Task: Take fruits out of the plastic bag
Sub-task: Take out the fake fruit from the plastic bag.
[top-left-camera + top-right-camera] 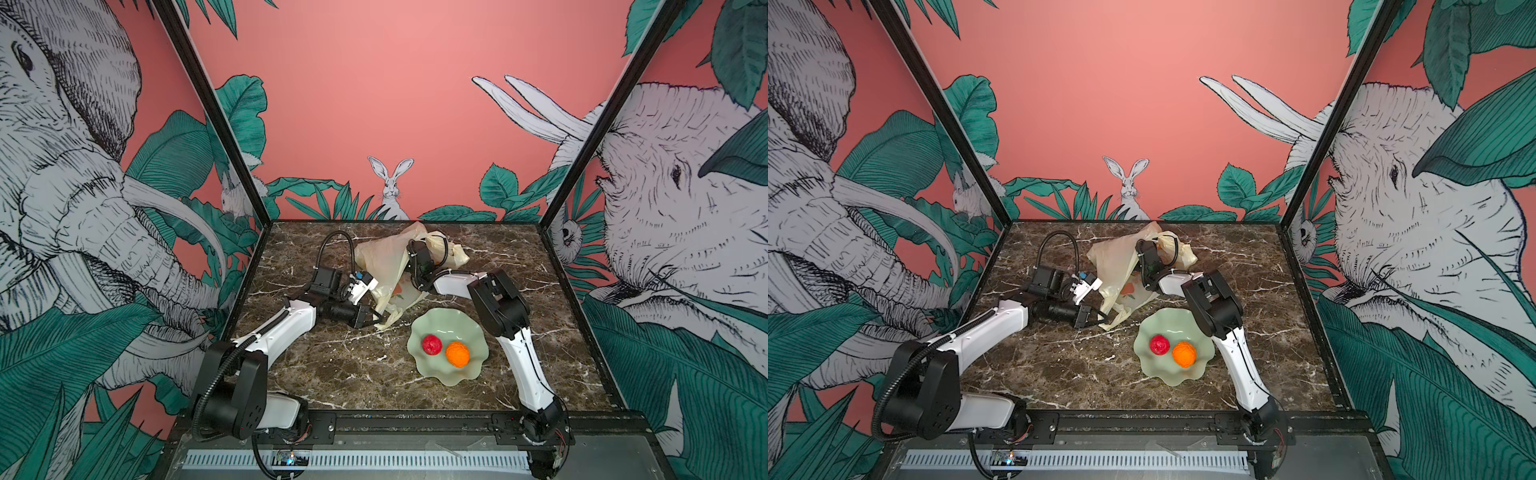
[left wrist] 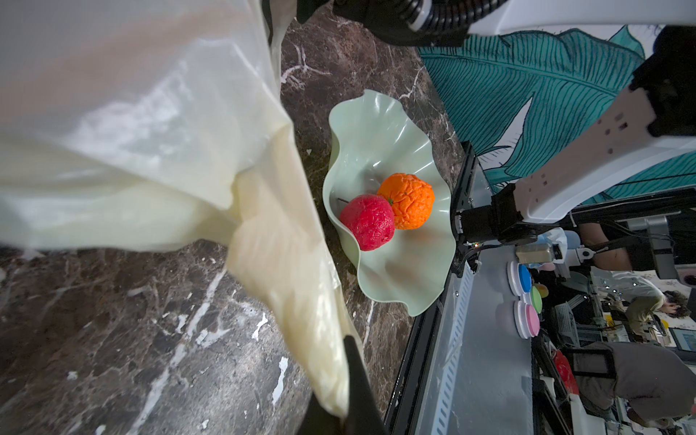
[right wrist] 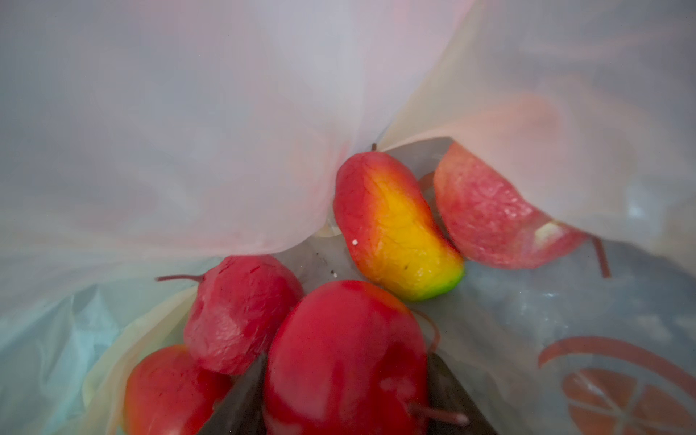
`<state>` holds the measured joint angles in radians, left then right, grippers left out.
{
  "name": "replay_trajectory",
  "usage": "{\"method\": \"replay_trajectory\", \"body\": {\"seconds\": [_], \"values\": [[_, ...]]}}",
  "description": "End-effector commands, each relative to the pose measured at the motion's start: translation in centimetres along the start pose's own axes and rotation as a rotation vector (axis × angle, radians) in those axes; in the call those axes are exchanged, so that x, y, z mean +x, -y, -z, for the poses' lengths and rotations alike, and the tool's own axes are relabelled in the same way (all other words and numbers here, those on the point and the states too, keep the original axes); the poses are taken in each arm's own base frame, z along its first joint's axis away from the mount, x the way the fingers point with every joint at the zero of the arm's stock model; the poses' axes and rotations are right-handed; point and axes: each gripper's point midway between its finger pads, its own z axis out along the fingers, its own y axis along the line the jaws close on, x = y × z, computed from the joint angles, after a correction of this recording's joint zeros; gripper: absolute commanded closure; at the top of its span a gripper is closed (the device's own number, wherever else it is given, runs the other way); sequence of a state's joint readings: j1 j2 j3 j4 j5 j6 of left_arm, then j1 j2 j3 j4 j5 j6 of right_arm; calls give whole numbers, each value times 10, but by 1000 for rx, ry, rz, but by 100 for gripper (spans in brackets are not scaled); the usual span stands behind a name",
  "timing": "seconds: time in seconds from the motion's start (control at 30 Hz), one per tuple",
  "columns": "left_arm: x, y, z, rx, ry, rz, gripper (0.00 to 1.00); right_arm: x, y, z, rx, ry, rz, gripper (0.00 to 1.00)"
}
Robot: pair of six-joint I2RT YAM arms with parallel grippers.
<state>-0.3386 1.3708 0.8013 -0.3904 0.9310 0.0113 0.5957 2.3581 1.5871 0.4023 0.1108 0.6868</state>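
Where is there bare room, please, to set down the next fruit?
The pale green wavy-rimmed dish is bare across its far half, behind the bumpy red fruit and the orange fruit. The brown marble tabletop is bare in front, between the left arm and the dish. Crowded: the back middle, around the cream plastic bag.

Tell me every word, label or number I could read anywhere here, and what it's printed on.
No words or numbers can be read anywhere.
The plastic bag carries only an orange fruit drawing, with no lettering in sight.
The walls bear only painted animals and leaves.
The room clutter in the left wrist view is too small and blurred to read.
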Motion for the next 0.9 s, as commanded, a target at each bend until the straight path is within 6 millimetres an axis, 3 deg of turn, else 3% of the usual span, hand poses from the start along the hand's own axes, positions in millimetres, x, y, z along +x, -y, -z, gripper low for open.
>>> {"method": "replay_trajectory", "body": {"seconds": [0.0, 0.2, 0.43, 0.67, 0.7, 0.87], "values": [[12, 4, 0, 27, -22, 21, 100, -20, -7, 5, -50, 58, -30, 57], [9, 4, 2, 17, -15, 16, 100, -29, -17, 20, -92, 64, -7, 65], [-13, 5, 10, -46, 31, 11, 100, -35, -36, 59, -172, 3, -17, 65], [-47, 1, 21, -126, 121, 32, 100, -15, -42, 102, -211, -170, -21, 65], [-52, 3, 23, -130, 134, 28, 100, -1, -34, 107, -194, -217, -17, 65], [-61, 13, 30, -148, 163, -3, 100, 14, -27, 137, -165, -331, 62, 65]]}}
